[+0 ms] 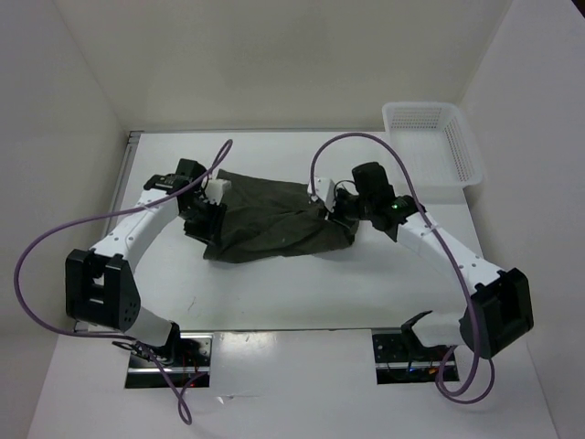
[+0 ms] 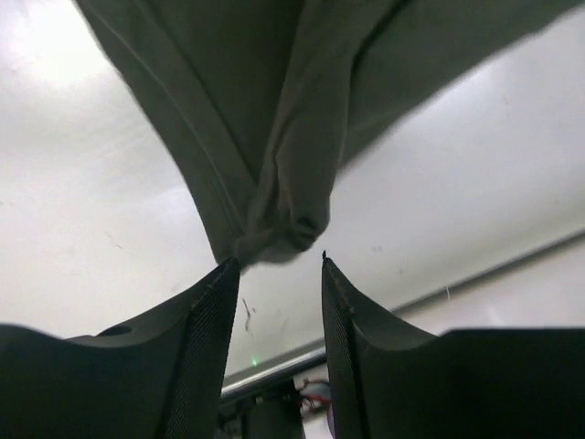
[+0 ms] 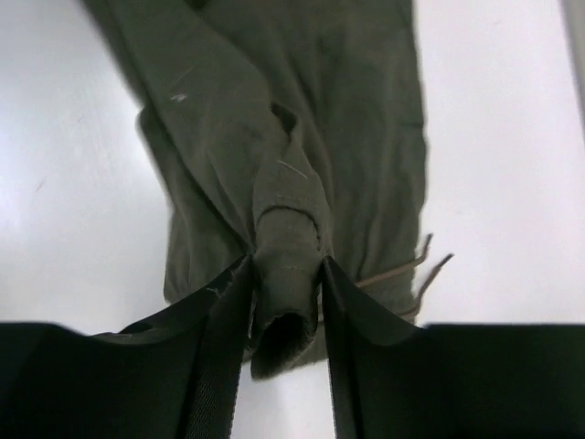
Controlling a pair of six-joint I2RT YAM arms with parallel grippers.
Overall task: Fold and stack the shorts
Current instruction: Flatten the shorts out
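The dark olive shorts lie spread and wrinkled on the white table between my two arms. My left gripper is at their left edge. In the left wrist view its jaws stand apart, and a bunched corner of the shorts hangs just past the fingertips, brushing the left one. My right gripper is at the right edge. In the right wrist view its jaws are apart with a rolled, unsquashed fold of the shorts lying between them. Drawstrings trail from the waistband.
A white mesh basket stands at the table's back right corner, apart from the shorts. White walls close in the table at the back and both sides. Purple cables loop over both arms.
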